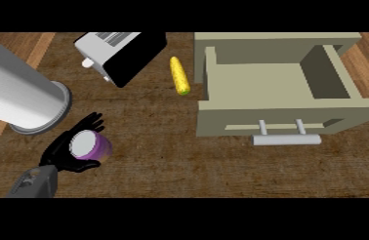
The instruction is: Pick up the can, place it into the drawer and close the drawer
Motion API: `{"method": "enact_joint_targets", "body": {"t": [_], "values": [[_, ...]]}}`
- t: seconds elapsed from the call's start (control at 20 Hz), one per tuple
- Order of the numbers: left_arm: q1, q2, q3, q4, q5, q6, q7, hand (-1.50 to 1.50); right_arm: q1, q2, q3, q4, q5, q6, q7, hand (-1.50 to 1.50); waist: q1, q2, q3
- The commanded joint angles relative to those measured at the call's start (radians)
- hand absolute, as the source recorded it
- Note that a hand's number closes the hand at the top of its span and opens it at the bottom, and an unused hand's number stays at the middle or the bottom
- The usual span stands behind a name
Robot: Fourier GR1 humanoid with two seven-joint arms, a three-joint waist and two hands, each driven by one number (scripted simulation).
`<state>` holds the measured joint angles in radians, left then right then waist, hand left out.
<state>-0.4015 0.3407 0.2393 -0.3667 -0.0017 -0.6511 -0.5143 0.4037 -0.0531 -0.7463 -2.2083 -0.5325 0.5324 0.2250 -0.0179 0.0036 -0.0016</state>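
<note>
You see the open drawer (274,88) at two o'clock, the big steel cylinder (29,100) at nine, the toaster (119,53) at eleven, your left hand (61,153) at eight open around the purple can (90,145), and a corn cob (178,75) at twelve.

- Worktop (216,170): dark brown wood grain, with lighter plank strips at the upper left and far right edges.
- Toaster (119,53): white body, black side panel, slots up, at the upper left centre, turned at an angle.
- Corn cob (178,75): yellow, lying flat between the toaster and the drawer unit, touching neither.
- Drawer unit (277,83): beige, on the right half; drawer pulled open, grey bar handle facing the near edge.
- Large grey cylinder (29,100): at the left edge, partly cut off by the view.
</note>
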Motion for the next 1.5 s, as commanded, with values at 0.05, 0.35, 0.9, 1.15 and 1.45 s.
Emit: {"method": "enact_joint_targets", "body": {"t": [0.05, 0.35, 0.9, 1.15, 1.45], "values": [[-0.060, -0.044, -0.003, 0.061, 0.005, -0.080, -0.055, 1.50, -0.030, -0.006, 0.005, 0.005, -0.013, -0.011, 0.020, -1.50, -0.004, 0.003, -0.001], [-0.036, -0.022, -0.024, -0.027, 0.031, -0.187, -0.016, 1.50, 0.000, 0.002, -0.010, 0.013, -0.018, 0.016, 0.009, -1.50, 0.010, -0.003, 0.001], [-0.078, -0.223, 0.123, -0.199, 0.213, 0.221, 0.073, 1.50, 0.015, 0.035, -0.002, -0.075, -0.029, -0.042, 0.073, -1.50, 0.038, -0.012, 0.003], [-0.064, -0.323, 0.111, -0.398, 0.233, 0.425, 0.157, 1.50, 0.068, 0.053, -0.015, -0.080, -0.053, -0.013, 0.036, -1.50, 0.029, -0.016, 0.004], [-0.021, -0.339, -0.057, -0.677, 0.266, 0.589, 0.252, 1.50, 0.097, 0.053, -0.011, -0.087, -0.052, -0.020, 0.011, -1.50, 0.020, -0.012, 0.003]]}}
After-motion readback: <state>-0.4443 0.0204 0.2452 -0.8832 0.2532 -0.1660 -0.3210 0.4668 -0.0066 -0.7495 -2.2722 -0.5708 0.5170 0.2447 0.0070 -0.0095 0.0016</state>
